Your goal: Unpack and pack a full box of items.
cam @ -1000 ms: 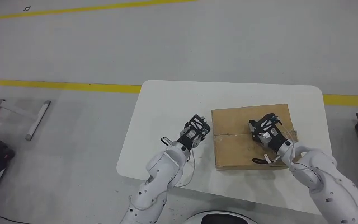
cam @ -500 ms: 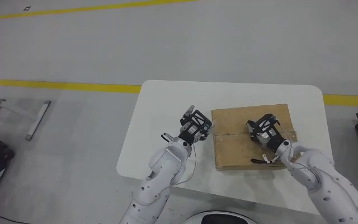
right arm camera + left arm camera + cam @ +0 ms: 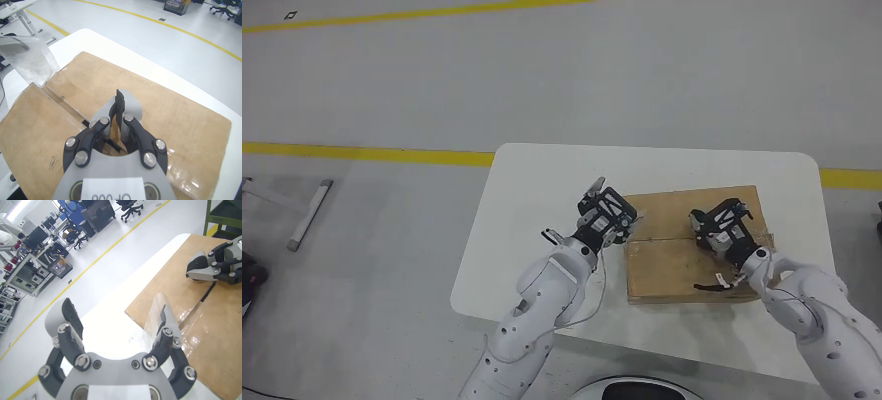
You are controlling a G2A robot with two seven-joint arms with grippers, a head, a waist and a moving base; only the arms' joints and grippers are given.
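A closed brown cardboard box point(image 3: 672, 270) lies on the white table point(image 3: 532, 200), its two top flaps meeting at a taped seam. My left gripper point(image 3: 115, 309) is open at the box's left edge point(image 3: 609, 212). A strip of clear tape point(image 3: 157, 313) sticks to one of its fingers and rises from the seam's end; the lifted tape point(image 3: 32, 62) also shows in the right wrist view. My right gripper point(image 3: 119, 98) is shut, its tips low over the seam near the middle of the box top point(image 3: 719, 222). I see nothing between its fingers.
The box fills the right half of the table, near the front edge. Bare white tabletop lies to the left and behind it. Grey floor with yellow lines point(image 3: 362, 153) surrounds the table. A scribbled mark point(image 3: 53, 161) is on the near flap.
My left gripper has moved away from the table's front and slightly right, to the box's left edge, drawing the tape strip up. The right gripper has stayed over the seam.
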